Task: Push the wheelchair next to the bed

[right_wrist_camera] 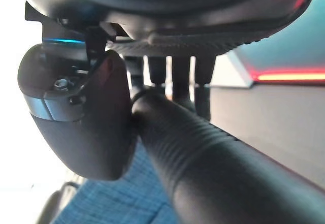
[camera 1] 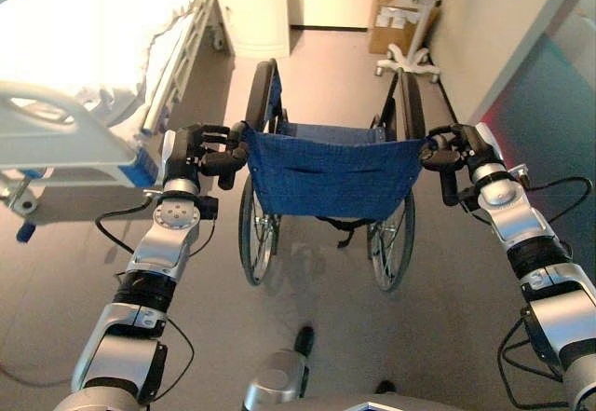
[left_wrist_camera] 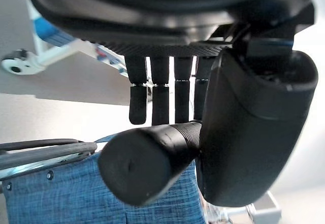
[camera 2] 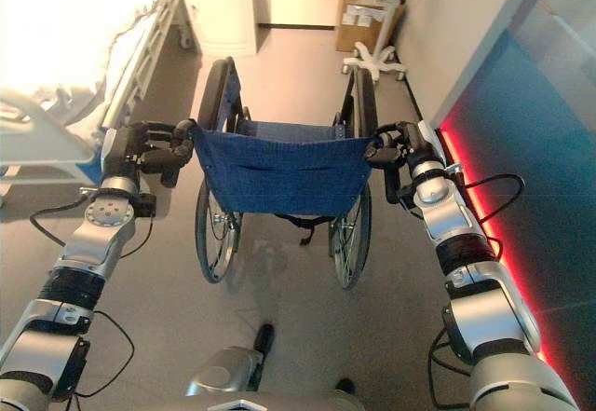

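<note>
The wheelchair (camera 1: 328,173) stands on the floor (camera 1: 307,336) directly ahead of the robot, its blue fabric back facing it, with the bed (camera 1: 88,66) off to the left and a little ahead, apart from it. The chair is not yet alongside the mattress, so the step in hand is the push itself. To do it well, both arms should probably drive evenly at first, then the right should press slightly harder so the chair curves left toward the bed rail (camera 1: 56,127), stopping before the left wheel (camera 1: 253,229) meets the bed frame. The white cabinet (camera 1: 250,6) and the wheeled stand (camera 1: 410,47) further ahead leave a lane between them.

The left hand (camera 1: 200,155) has its fingers (left_wrist_camera: 152,99) curled over the left push handle (left_wrist_camera: 152,165), thumb underneath. The right hand (camera 1: 461,155) likewise wraps the right push handle (right_wrist_camera: 203,158). Both forearms reach forward, roughly level, wrists held behind the handles.
</note>
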Motion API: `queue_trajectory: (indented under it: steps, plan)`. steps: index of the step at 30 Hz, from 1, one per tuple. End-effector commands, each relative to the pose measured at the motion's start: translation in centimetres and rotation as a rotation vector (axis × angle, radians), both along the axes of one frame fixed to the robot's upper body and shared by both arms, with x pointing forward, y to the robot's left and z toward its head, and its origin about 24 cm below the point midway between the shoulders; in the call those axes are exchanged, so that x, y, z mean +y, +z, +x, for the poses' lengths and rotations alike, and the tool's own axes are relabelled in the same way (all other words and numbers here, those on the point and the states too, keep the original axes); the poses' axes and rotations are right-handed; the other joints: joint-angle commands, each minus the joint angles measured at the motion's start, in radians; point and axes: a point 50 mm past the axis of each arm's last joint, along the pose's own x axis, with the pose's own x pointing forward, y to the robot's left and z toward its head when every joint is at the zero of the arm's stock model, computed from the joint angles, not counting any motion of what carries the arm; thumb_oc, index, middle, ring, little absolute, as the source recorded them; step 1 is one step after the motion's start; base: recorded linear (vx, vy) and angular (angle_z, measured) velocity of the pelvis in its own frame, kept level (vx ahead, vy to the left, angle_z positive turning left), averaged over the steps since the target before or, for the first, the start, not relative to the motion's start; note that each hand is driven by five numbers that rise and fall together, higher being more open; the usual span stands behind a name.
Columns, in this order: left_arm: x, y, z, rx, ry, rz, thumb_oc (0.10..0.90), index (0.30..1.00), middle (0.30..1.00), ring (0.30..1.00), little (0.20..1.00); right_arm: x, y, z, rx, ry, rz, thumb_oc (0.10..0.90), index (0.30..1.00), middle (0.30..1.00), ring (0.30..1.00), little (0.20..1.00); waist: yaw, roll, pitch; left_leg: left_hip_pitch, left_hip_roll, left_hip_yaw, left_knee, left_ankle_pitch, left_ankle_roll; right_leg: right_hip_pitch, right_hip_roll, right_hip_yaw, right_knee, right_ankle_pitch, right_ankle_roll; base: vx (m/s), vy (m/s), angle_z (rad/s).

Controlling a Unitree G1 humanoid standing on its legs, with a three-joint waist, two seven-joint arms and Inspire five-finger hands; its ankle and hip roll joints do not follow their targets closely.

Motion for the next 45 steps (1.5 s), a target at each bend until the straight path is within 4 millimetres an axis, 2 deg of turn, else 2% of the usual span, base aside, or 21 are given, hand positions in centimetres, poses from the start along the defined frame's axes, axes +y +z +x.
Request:
queue_trajectory:
  steps: [1, 2, 4, 7, 8, 9, 10, 13, 14, 16, 19, 21, 25, 29, 31, 32, 33, 38, 39, 42, 45]
  plan:
    - [-3.0, -8.9, -3.8, 0.382, -0.152, 0.01, 0.4, 0.3, 0.3, 0.3, 0.3, 0.4, -0.9, -0.7, 0.105, 0.161, -0.199, 0.4, 0.3, 0.3, 0.3, 0.3, 0.027, -0.017, 0.019, 0.041, 0.133, -0.032, 0.249, -0.026, -0.081, -0.156, -0.038, -0.03, 0.184, 0.022, -0.066, 0.19, -0.357, 0.72]
    - [-3.4, -9.0, -3.7, 0.385, -0.164, 0.01, 0.4, 0.3, 0.3, 0.3, 0.3, 0.0, -1.0, -0.9, 0.103, 0.151, -0.202, 0.4, 0.3, 0.3, 0.3, 0.3, 0.017, -0.017, 0.021, 0.033, 0.147, -0.01, 0.262, -0.005, -0.086, -0.147, -0.026, -0.042, 0.182, 0.015, -0.079, 0.22, -0.304, 0.73]
    - [-4.5, -9.4, -3.4, 0.398, -0.192, 0.012, 0.4, 0.3, 0.3, 0.3, 0.3, -0.8, -1.4, -1.2, 0.104, 0.123, -0.206, 0.4, 0.3, 0.3, 0.3, 0.3, -0.01, -0.017, 0.022, 0.057, 0.163, 0.045, 0.266, -0.015, -0.105, -0.114, -0.01, -0.07, 0.182, -0.012, -0.087, 0.25, -0.276, 1.17]
    - [-5.4, -9.7, -2.9, 0.407, -0.229, 0.023, 0.4, 0.3, 0.3, 0.3, 0.3, -1.7, -1.7, -1.6, 0.128, 0.084, -0.202, 0.4, 0.3, 0.3, 0.3, 0.3, -0.046, -0.014, 0.012, 0.087, 0.166, 0.115, 0.263, 0.01, -0.124, -0.088, 0.011, -0.095, 0.154, -0.015, -0.102, 0.17, -0.223, 0.82]
    - [-5.9, -9.7, -2.6, 0.407, -0.245, 0.036, 0.4, 0.3, 0.3, 0.3, 0.3, -2.2, -1.8, -1.6, 0.142, 0.057, -0.193, 0.4, 0.3, 0.3, 0.3, 0.3, -0.059, -0.014, 0.008, 0.095, 0.151, 0.124, 0.272, 0.005, -0.127, -0.08, 0.02, -0.095, 0.138, -0.013, -0.106, 0.18, -0.168, 0.56]
    - [-6.0, -9.7, -2.4, 0.408, -0.244, 0.043, 0.4, 0.3, 0.3, 0.3, 0.3, -2.2, -2.0, -1.5, 0.15, 0.043, -0.177, 0.4, 0.3, 0.3, 0.3, 0.3, -0.057, -0.012, 0.002, 0.105, 0.103, 0.09, 0.257, -0.029, -0.113, -0.083, 0.023, -0.08, 0.139, -0.013, -0.102, 0.22, -0.164, 1.25]
    - [-5.5, -9.4, -2.3, 0.409, -0.239, 0.063, 0.4, 0.3, 0.3, 0.3, 0.3, -1.4, -2.8, -1.3, 0.166, 0.021, -0.13, 0.4, 0.3, 0.3, 0.3, 0.3, -0.045, -0.001, -0.008, 0.125, -0.018, 0.028, 0.188, -0.087, -0.07, -0.11, 0.034, -0.046, 0.157, 0.002, -0.095, 0.18, -0.096, 1.0]
    - [-5.2, -9.2, -2.3, 0.403, -0.24, 0.079, 0.4, 0.3, 0.3, 0.3, 0.3, -0.8, -3.4, -1.3, 0.175, 0.01, -0.103, 0.4, 0.3, 0.3, 0.3, 0.3, -0.045, 0.009, -0.01, 0.143, -0.032, 0.041, 0.152, -0.092, -0.065, -0.108, 0.05, -0.036, 0.164, -0.004, -0.092, 0.17, -0.076, -0.34]
    - [-4.8, -8.7, -2.1, 0.392, -0.244, 0.102, 0.4, 0.3, 0.3, 0.3, 0.3, 0.5, -5.4, -1.9, 0.202, 0.005, -0.054, 0.4, 0.3, 0.3, 0.3, 0.3, -0.046, 0.028, -0.016, 0.145, -0.066, 0.048, 0.061, -0.088, -0.06, -0.087, 0.078, -0.021, 0.163, -0.007, -0.084, 0.37, -0.069, 0.12]
    - [-4.4, -8.7, -2.0, 0.394, -0.229, 0.129, 0.4, 0.3, 0.3, 0.3, 0.3, 1.3, -6.8, -2.4, 0.228, 0.014, -0.045, 0.4, 0.3, 0.3, 0.3, 0.3, -0.031, 0.041, -0.025, 0.124, -0.101, 0.002, -0.024, -0.059, -0.057, -0.06, 0.106, 0.022, 0.141, -0.005, -0.077, 0.42, -0.047, -0.04]
    - [-4.2, -8.2, -1.6, 0.383, -0.219, 0.149, 0.4, 0.3, 0.3, 0.3, 0.3, 1.7, -7.1, -2.5, 0.235, 0.016, -0.049, 0.4, 0.3, 0.3, 0.3, 0.3, -0.008, 0.052, -0.033, 0.057, -0.109, 0.006, -0.075, 0.016, -0.073, 0.007, 0.135, 0.047, 0.092, -0.032, -0.081, 0.3, 0.021, -0.65]
    - [-4.4, -8.1, -1.2, 0.377, -0.203, 0.146, 0.4, 0.3, 0.3, 0.3, 0.3, 1.8, -6.8, -2.3, 0.23, 0.018, -0.049, 0.4, 0.3, 0.3, 0.3, 0.3, -0.006, 0.055, -0.039, 0.03, -0.111, 0.045, -0.042, 0.005, -0.061, 0.015, 0.136, 0.041, 0.097, -0.055, -0.09, 0.27, 0.11, -0.25]
    - [-3.8, -8.0, -1.0, 0.39, -0.177, 0.137, 0.4, 0.3, 0.3, 0.3, 0.3, 2.3, -7.2, -2.4, 0.255, 0.036, -0.028, 0.4, 0.3, 0.3, 0.3, 0.3, -0.019, 0.038, -0.053, 0.071, -0.114, 0.074, -0.002, -0.061, -0.008, -0.01, 0.097, 0.025, 0.189, -0.045, -0.054, 0.23, 0.106, -0.8]
    - [-3.9, -8.3, -0.8, 0.407, -0.178, 0.144, 0.4, 0.3, 0.3, 0.3, 0.3, 2.3, -7.5, -2.6, 0.264, 0.039, -0.017, 0.4, 0.3, 0.3, 0.3, 0.3, -0.025, 0.036, -0.071, 0.116, -0.111, 0.074, -0.039, -0.073, 0.009, -0.035, 0.078, 0.018, 0.29, -0.037, -0.029, 0.23, 0.109, -0.28]
    - [-4.3, -8.2, -0.6, 0.407, -0.177, 0.143, 0.4, 0.3, 0.3, 0.3, 0.3, 2.2, -7.5, -2.7, 0.256, 0.044, -0.008, 0.4, 0.3, 0.3, 0.3, 0.3, -0.026, 0.032, -0.077, 0.128, -0.119, 0.083, -0.057, -0.078, 0.029, -0.062, 0.052, 0.027, 0.454, 0.012, 0.007, 0.19, 0.121, -0.2]
    - [-4.4, -8.2, -0.6, 0.407, -0.177, 0.145, 0.4, 0.3, 0.3, 0.3, 0.3, 2.2, -7.6, -2.7, 0.254, 0.046, -0.006, 0.4, 0.3, 0.3, 0.3, 0.3, -0.026, 0.031, -0.077, 0.129, -0.123, 0.081, -0.059, -0.078, 0.031, -0.07, 0.05, 0.032, 0.478, 0.027, 0.011, 0.18, 0.086, -0.13]
    - [-4.6, -8.3, -0.7, 0.41, -0.181, 0.151, 0.4, 0.3, 0.3, 0.3, 0.3, 2.3, -7.8, -3.0, 0.249, 0.051, -0.002, 0.4, 0.3, 0.3, 0.3, 0.3, -0.029, 0.027, -0.073, 0.137, -0.133, 0.073, -0.064, -0.082, 0.04, -0.106, 0.034, 0.046, 0.544, 0.086, 0.024, 0.2, 0.051, -0.08]
    - [-5.0, -8.7, -0.9, 0.417, -0.173, 0.152, 0.4, 0.3, 0.3, 0.3, 0.3, 3.0, -7.5, -2.6, 0.228, 0.073, -0.027, 0.4, 0.3, 0.3, 0.3, 0.3, -0.038, 0.046, -0.045, 0.202, -0.104, 0.066, -0.069, -0.114, 0.041, -0.229, -0.05, 0.029, 0.461, 0.14, 0.01, 0.21, -0.09, -0.02]
    - [-5.2, -8.6, -0.7, 0.424, -0.179, 0.158, 0.4, 0.3, 0.3, 0.3, 0.3, 2.9, -7.4, -2.4, 0.23, 0.062, -0.032, 0.4, 0.3, 0.3, 0.3, 0.3, -0.046, 0.039, -0.033, 0.221, -0.105, 0.052, -0.063, -0.138, 0.044, -0.264, -0.081, 0.046, 0.379, 0.191, 0.016, 0.3, -0.282, 0.14]
    - [-5.5, -8.3, -0.3, 0.44, -0.209, 0.172, 0.4, 0.3, 0.3, 0.3, 0.3, 2.1, -7.3, -2.3, 0.244, 0.034, -0.035, 0.4, 0.3, 0.3, 0.3, 0.3, -0.066, 0.019, -0.024, 0.239, -0.112, -0.007, -0.045, -0.179, 0.041, -0.307, -0.115, 0.121, 0.188, 0.274, 0.041, 0.35, -0.331, 0.38]
    - [-5.7, -8.2, -0.3, 0.442, -0.223, 0.173, 0.4, 0.3, 0.3, 0.3, 0.3, 1.9, -7.3, -2.4, 0.254, 0.026, -0.035, 0.4, 0.3, 0.3, 0.3, 0.3, -0.07, 0.013, -0.025, 0.237, -0.109, -0.029, -0.034, -0.197, 0.04, -0.312, -0.133, 0.144, 0.148, 0.294, 0.049, 0.29, -0.278, 0.59]
